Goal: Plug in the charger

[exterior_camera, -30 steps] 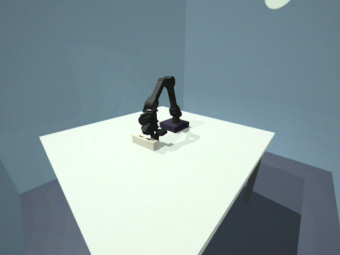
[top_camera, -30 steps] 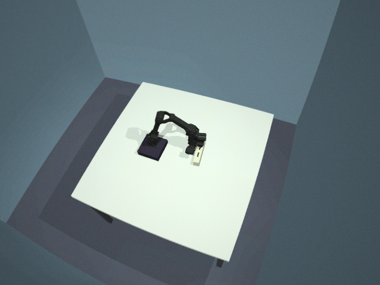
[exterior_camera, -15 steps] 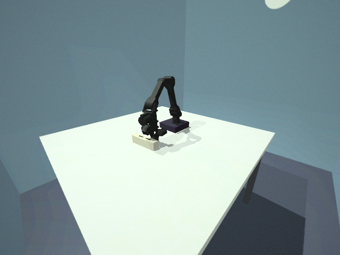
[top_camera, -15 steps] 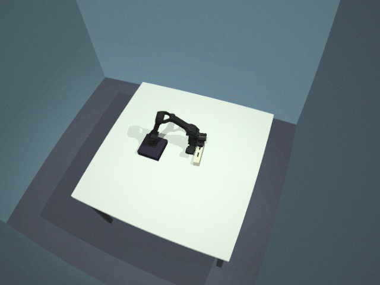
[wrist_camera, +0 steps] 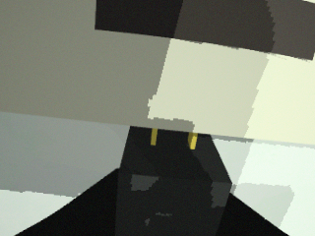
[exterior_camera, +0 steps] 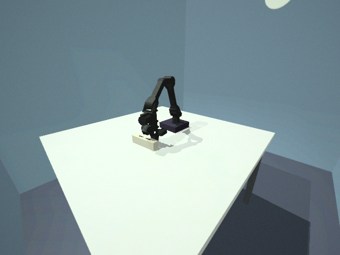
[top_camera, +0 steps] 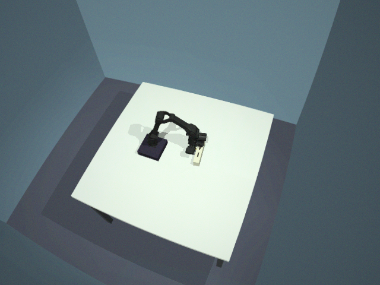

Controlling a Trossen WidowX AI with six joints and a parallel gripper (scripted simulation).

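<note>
The cream power strip [top_camera: 196, 161] [exterior_camera: 144, 143] [wrist_camera: 59, 74] lies flat on the table, with dark outlet marks on its top. My gripper [top_camera: 195, 149] [exterior_camera: 155, 137] [wrist_camera: 161, 181] points down beside its long side and is shut on the black charger [wrist_camera: 172, 197]. Two yellow prongs [wrist_camera: 154, 137] stick out of the charger, parallel, and meet the strip's edge in the wrist view; whether they touch it or pass behind it I cannot tell. The prongs are not in the outlet [wrist_camera: 221, 25], a dark patch at the top of the wrist view. The gripper partly covers the strip's far end in the top view.
The arm's dark base block [top_camera: 152, 149] [exterior_camera: 174, 126] stands on the white table [top_camera: 159, 196] [exterior_camera: 128, 186], left of the strip in the top view and behind it in the exterior view. Shadows of the arm fall on the table. The table's edges lie well away from the strip.
</note>
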